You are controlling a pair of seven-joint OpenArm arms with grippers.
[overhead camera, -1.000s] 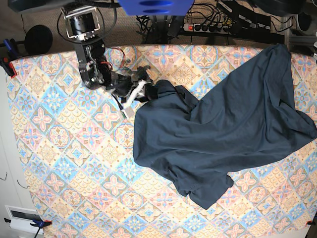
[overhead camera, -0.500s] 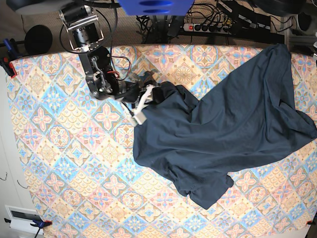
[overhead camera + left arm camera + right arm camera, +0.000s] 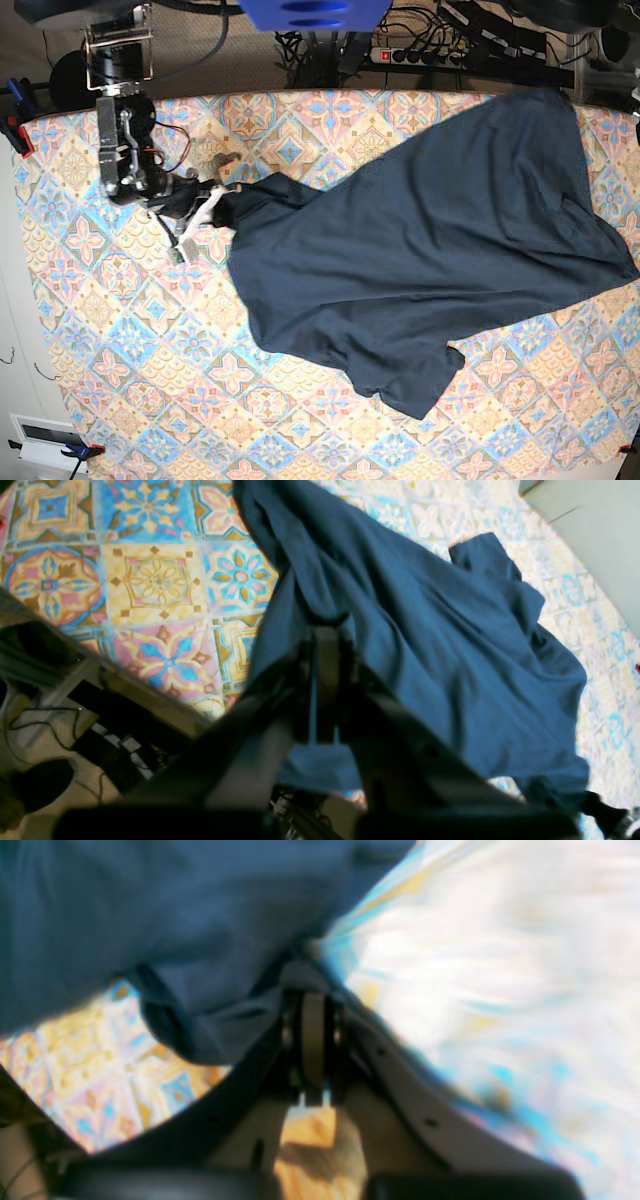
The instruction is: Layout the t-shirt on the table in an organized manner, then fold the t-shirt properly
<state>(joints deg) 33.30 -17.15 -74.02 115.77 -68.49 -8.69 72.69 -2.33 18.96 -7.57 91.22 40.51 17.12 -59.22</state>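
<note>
The dark navy t-shirt (image 3: 420,240) lies stretched diagonally across the patterned table (image 3: 120,330), from the left middle to the far right corner, with a sleeve near the front (image 3: 415,385). My right gripper (image 3: 212,205) is shut on the shirt's left edge; the blurred right wrist view shows the fingers (image 3: 310,1005) closed, with fabric (image 3: 150,915) bunched at their tips. My left gripper (image 3: 325,630) is shut and empty, high above the shirt (image 3: 425,630). The left arm cannot be made out in the base view.
A power strip and cables (image 3: 440,55) lie beyond the far edge. Clamps sit at the left edge (image 3: 18,125) and the front left corner (image 3: 75,450). A white box (image 3: 40,435) is at the front left. Floor and cables (image 3: 50,730) show below the far edge.
My right gripper has moved left with the shirt's edge in it. The shirt is pulled out flatter and wider, and its bunched folds near the middle have smoothed.
</note>
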